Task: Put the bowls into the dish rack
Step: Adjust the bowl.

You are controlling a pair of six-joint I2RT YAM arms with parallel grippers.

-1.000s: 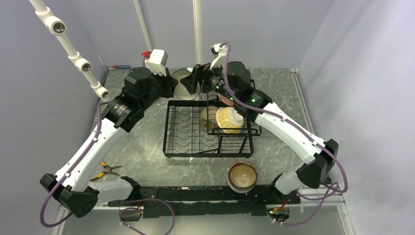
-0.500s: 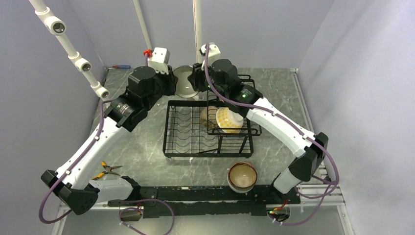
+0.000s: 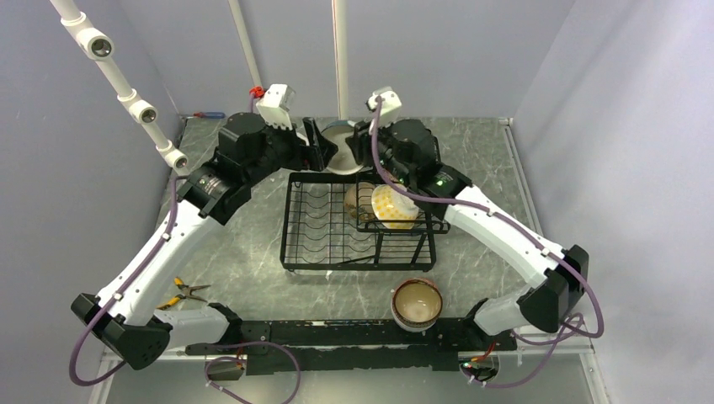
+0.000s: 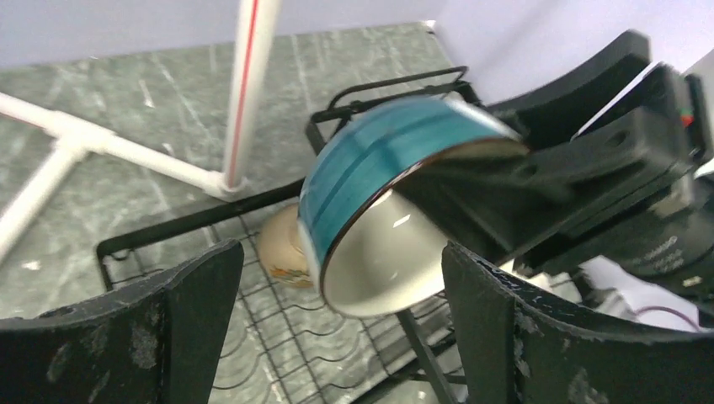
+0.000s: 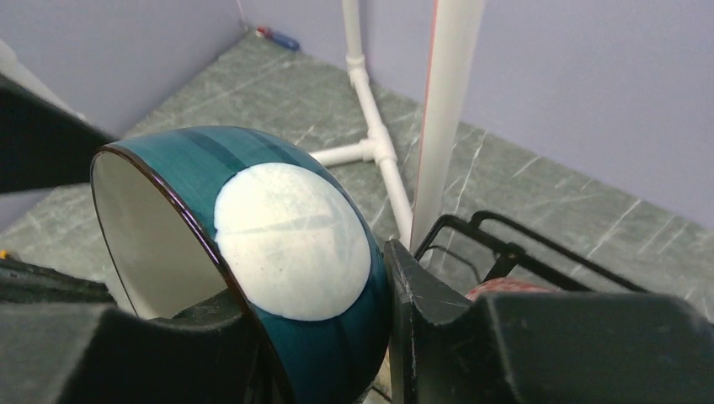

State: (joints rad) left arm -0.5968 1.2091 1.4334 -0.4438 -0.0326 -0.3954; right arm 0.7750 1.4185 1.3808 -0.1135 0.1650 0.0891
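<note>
Near edge: the stacked bowls [image 3: 417,305], a brown-rimmed one on top, sit on the table [image 3: 253,252] low and right of centre in the overhead frame.
Mid-frame: the dish rack [image 3: 320,231]. Its raised basket holds a yellow-dotted bowl [image 3: 392,207], and a cream bowl [image 3: 357,200] lies just beside it to the left.
Upper centre: the teal bowl [image 5: 286,244] is aloft at the rack's far rim, tipped on its side with its mouth toward the near side.
Holding arm: the right claw [image 3: 360,141] is partly closed, pinching the teal bowl's wall.
Idle arm: the left claw [image 4: 337,278] is spread wide and holds nothing. The bowl's side faces it, clear of both fingers.
Next move, my judgement: I bring the bowl nearward and down into the rack with the right arm.
</note>
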